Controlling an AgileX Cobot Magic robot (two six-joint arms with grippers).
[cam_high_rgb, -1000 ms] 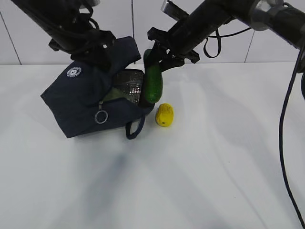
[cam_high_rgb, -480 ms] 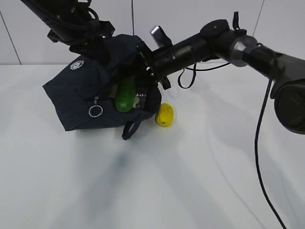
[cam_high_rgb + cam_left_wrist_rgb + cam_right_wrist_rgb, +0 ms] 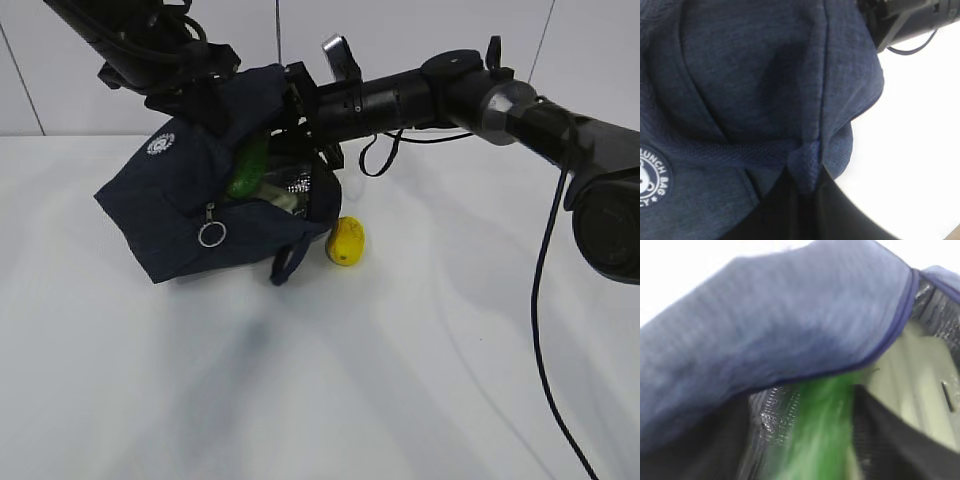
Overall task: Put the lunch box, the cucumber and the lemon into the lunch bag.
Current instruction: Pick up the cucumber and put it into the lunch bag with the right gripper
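1. The lunch bag (image 3: 200, 215) rests on the white bench (image 3: 420, 380), tipped so its mouth faces up and toward the right. That is likely deliberate: a floppy fabric bag would sag closed, and the tilt gives the other arm a way in.
2. The left hand (image 3: 205, 100) is fully closed and pinches the navy fabric at the top edge of the bag. In the left wrist view a bunched fold of cloth (image 3: 807, 167) disappears between the dark fingers. This grip seems to hold the flap up and the mouth open.
3. The right hand (image 3: 290, 110) reaches across the middle to the bag's mouth, its jaws standing partly apart. The cucumber (image 3: 247, 168) sits right under its tip. The right wrist view shows a blurred green shape (image 3: 815, 435) between dark fingers, so the hand appears to grip it, though the blur leaves that unsure.
4. The cucumber is tilted, lower end inside the opening, upper end near the lifted flap. It lies against the silvery lining (image 3: 772, 412).
5. The lunch box (image 3: 920, 390) is already in the bag; its pale green lid shows just beside the cucumber, deeper in.
6. The lemon (image 3: 346, 241) is on the bench, just outside the bag's right corner beside a loop handle (image 3: 288, 262). It lies below and a little to the right of the right hand and is touched by neither hand. It looks to be the one item left to load.
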